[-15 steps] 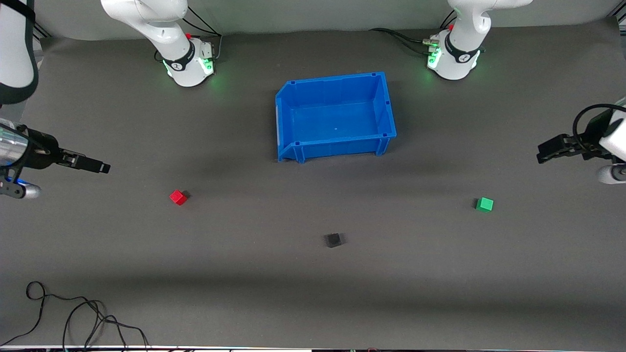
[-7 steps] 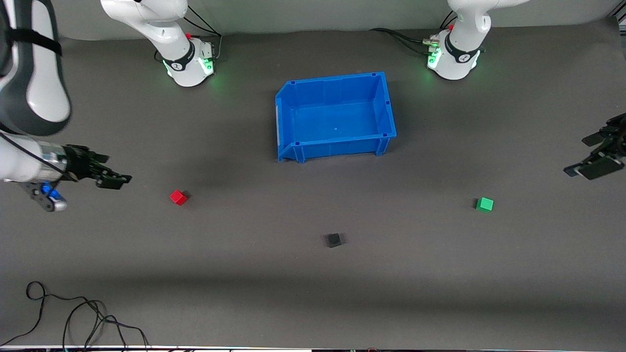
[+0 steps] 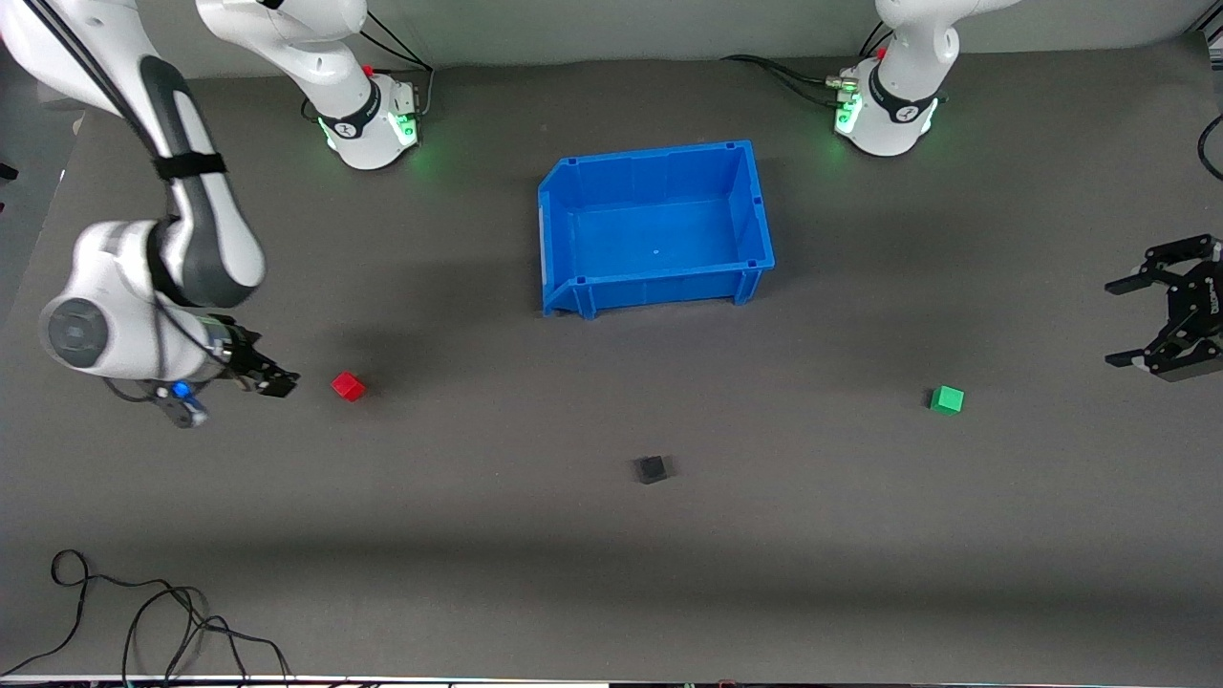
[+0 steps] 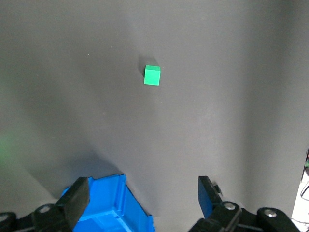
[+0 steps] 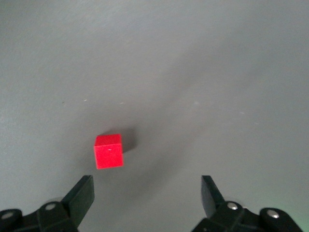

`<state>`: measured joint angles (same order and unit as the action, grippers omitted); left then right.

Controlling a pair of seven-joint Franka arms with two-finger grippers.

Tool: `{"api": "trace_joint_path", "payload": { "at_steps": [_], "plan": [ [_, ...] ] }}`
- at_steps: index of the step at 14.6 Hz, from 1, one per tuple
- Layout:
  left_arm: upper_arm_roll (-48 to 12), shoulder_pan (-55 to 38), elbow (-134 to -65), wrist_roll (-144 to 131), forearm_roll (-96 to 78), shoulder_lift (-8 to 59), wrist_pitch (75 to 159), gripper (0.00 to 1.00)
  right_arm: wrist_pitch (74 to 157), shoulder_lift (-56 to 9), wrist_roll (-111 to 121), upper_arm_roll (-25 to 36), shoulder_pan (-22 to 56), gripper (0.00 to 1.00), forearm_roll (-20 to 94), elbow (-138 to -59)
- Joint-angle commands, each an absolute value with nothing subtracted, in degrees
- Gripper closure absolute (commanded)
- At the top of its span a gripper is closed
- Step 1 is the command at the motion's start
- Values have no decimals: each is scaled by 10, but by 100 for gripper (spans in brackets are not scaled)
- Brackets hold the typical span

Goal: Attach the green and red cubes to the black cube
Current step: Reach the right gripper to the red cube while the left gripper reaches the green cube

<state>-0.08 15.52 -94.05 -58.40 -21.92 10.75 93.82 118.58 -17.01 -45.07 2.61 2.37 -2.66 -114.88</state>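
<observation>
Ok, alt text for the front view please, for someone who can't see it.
Three small cubes lie apart on a grey mat: red cube, black cube nearest the camera, green cube. The open right gripper sits beside the red cube; the open left gripper is near the green one. A blue bin stands toward the bases.

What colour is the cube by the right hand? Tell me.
Red cube, beside the open right hand; the right wrist view shows it best.

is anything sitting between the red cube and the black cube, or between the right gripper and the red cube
Nothing visible. Bare mat lies between the red cube and the black cube; the blue bin sits farther from the camera, off that line. The open right gripper is beside the red cube with only mat between.
</observation>
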Motion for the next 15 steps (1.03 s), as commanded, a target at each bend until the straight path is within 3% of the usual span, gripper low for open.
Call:
{"api": "trace_joint_path", "payload": {
  "at_steps": [1,4,9,15],
  "plan": [
    [-4,156,-1019,-593,-243,107,1015,0,1266,-178,-465,30,46,4,-45,-1182],
    [-4,161,-1058,-576,-295,148,1074,0,1330,-214,-468,30,45,5,-44,-1188],
    [-8,155,-1058,-495,-301,238,1145,0,1425,-272,-480,31,40,11,-39,-1187],
    [-15,150,-1056,-413,-305,311,1179,0,1411,-274,-480,31,40,17,-30,-1194]
  ]
}}
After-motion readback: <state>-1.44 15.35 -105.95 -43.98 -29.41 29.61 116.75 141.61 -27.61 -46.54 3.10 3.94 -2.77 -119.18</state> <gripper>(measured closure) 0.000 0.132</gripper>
